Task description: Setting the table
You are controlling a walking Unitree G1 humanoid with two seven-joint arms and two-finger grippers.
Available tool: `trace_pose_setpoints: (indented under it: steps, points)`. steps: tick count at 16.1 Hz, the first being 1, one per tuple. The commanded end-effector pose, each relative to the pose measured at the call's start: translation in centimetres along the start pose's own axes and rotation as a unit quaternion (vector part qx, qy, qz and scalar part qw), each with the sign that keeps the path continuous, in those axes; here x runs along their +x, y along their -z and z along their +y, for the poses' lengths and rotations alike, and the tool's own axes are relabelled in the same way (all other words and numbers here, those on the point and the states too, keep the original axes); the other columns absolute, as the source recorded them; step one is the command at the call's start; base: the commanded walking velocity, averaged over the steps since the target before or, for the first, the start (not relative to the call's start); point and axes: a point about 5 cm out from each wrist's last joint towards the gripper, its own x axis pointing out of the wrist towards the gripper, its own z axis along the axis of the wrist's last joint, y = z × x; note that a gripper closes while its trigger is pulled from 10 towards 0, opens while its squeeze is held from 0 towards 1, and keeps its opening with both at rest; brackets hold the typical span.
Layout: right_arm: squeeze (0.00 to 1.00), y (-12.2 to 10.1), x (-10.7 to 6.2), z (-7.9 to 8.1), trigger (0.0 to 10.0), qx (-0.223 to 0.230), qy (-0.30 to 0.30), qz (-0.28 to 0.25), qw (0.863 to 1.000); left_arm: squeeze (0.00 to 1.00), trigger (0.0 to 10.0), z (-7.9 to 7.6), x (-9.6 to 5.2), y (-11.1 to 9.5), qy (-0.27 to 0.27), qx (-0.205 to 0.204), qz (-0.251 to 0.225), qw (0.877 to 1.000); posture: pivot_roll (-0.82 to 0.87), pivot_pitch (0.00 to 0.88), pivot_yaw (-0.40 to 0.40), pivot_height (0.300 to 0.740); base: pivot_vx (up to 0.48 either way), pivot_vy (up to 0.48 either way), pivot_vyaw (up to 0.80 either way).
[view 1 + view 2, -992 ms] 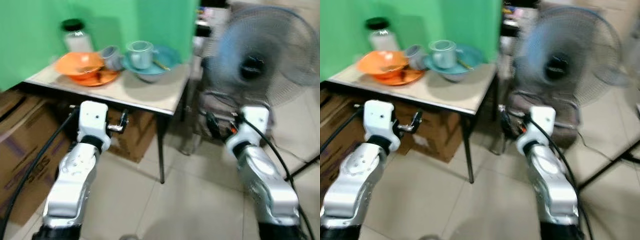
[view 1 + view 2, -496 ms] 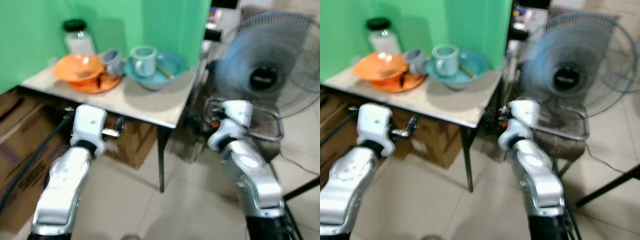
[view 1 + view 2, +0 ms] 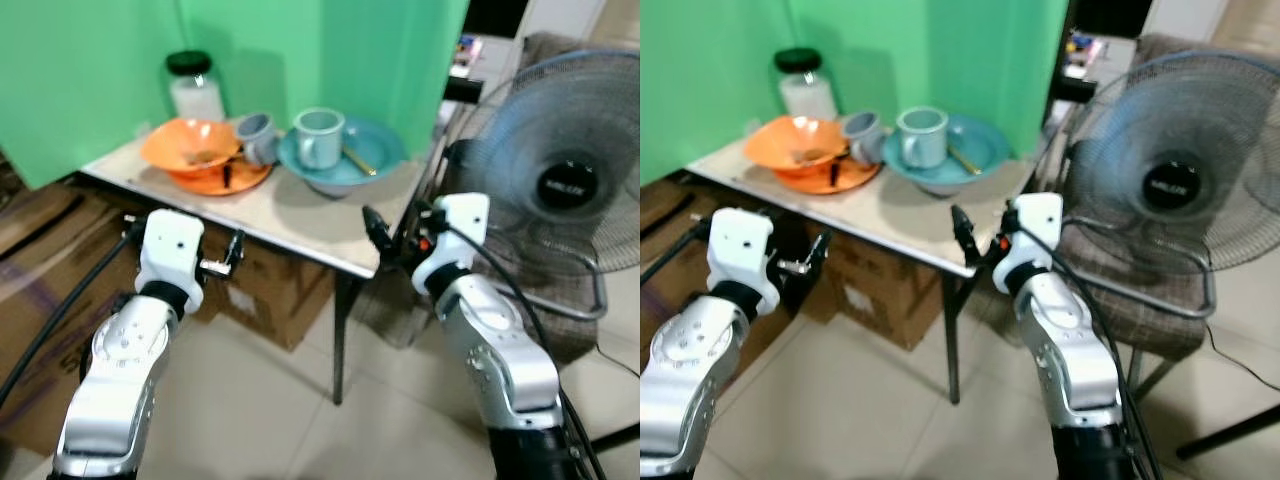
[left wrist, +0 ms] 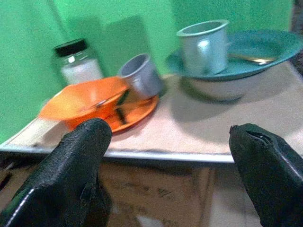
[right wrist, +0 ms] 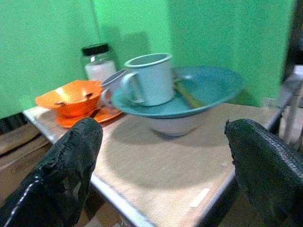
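A small beige table (image 3: 300, 215) stands against a green wall. On it an orange bowl (image 3: 190, 150) rests on an orange plate (image 3: 235, 182). A grey cup (image 3: 258, 137) leans beside them. A pale mug (image 3: 320, 137) and a gold spoon (image 3: 358, 160) lie in a teal plate (image 3: 380, 150) set on a bowl (image 5: 173, 124). A glass jar (image 3: 195, 90) stands behind. My left gripper (image 3: 232, 252) is open, in front of the table's front edge. My right gripper (image 3: 375, 230) is open at the table's right corner. Both hold nothing.
Just right of the table stands a large fan (image 3: 570, 180), over a chair with a checked cushion (image 3: 1140, 310). Cardboard boxes (image 3: 280, 290) fill the space under the table and to its left. Tiled floor (image 3: 280, 400) lies open in front.
The whole view has shifted and sharpened, so the camera moved. My right gripper went from in front of the fan to the table's right corner. The dishes have not moved.
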Motion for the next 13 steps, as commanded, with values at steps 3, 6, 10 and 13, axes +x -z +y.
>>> trace_pose_setpoints:
  steps: [3, 6, 10, 13]
  points:
    - [0.0, -0.4, -0.4, 0.1, 10.0, 0.0, -0.023, -0.009, 1.0, 0.0, 10.0, -0.5, 0.0, -0.3, 0.015, 0.0, -0.002, 1.0, 0.19, 0.0, 0.018, 0.74, 0.299, 0.0, 0.0]
    - [0.0, -0.5, -0.4, 0.5, 10.0, -0.021, -0.04, -0.012, 0.999, 0.0, 10.0, -0.6, -0.4, -0.4, 0.012, -0.003, -0.001, 1.0, 0.2, 0.0, 0.01, 0.74, 0.329, 0.0, 0.53]
    - [0.0, -1.3, -0.2, 1.2, 10.0, 0.009, -0.061, -0.031, 0.998, 0.0, 10.0, -0.6, -0.7, -0.5, 0.016, 0.006, 0.001, 1.0, 0.21, 0.0, 0.006, 0.74, 0.337, 0.0, 0.2]
    - [0.0, -1.8, 0.1, 1.2, 10.0, 0.006, -0.061, -0.043, 0.997, 0.0, 10.0, -0.9, -0.8, -0.5, 0.049, 0.015, 0.005, 0.999, 0.22, 0.0, 0.005, 0.74, 0.336, 0.0, 0.0]
